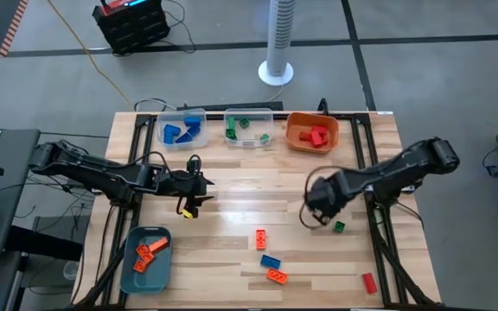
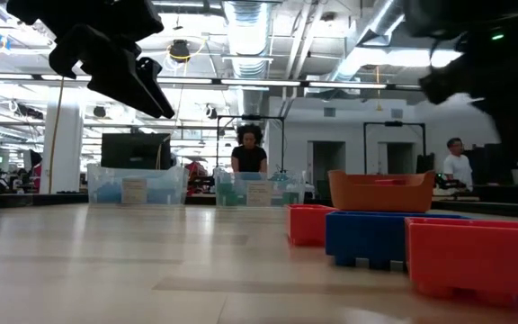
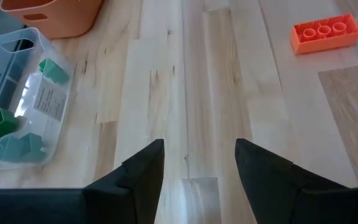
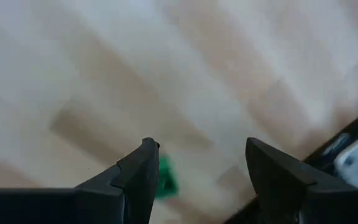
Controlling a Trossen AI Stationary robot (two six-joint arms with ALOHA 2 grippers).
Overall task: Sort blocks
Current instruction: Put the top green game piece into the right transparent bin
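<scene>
High view: I count 5 loose blocks on the table (image 1: 232,194): a green block (image 1: 339,226) just beside my right gripper (image 1: 312,216), an orange one (image 1: 260,238), a blue one (image 1: 271,261), another orange (image 1: 276,276) and a red one (image 1: 369,282). 4 bins: blue-block bin (image 1: 182,130), green-block bin (image 1: 249,128), orange bin (image 1: 312,132) with red blocks, teal bin (image 1: 146,258) with orange blocks.
Key relation: the green block lies on the outer, table-edge side of the right gripper, far nearer it than the left gripper (image 1: 199,192), which waits over the table's left-centre. Its long axis I cannot tell; it looks nearly square.
Low view: red, blue and red blocks fill the near right; 2 clear bins and the orange bin sit far back; 2 people stand in the room beyond.
Left wrist view: jaws spread, nothing between them; bare wood ahead, 1 orange block off to one side.
Right wrist view: jaws released and empty; the green block (image 4: 165,176) peeks out by one finger, not centred in the gap.
Judgement: I would shift the right gripper over the green block before closing.
</scene>
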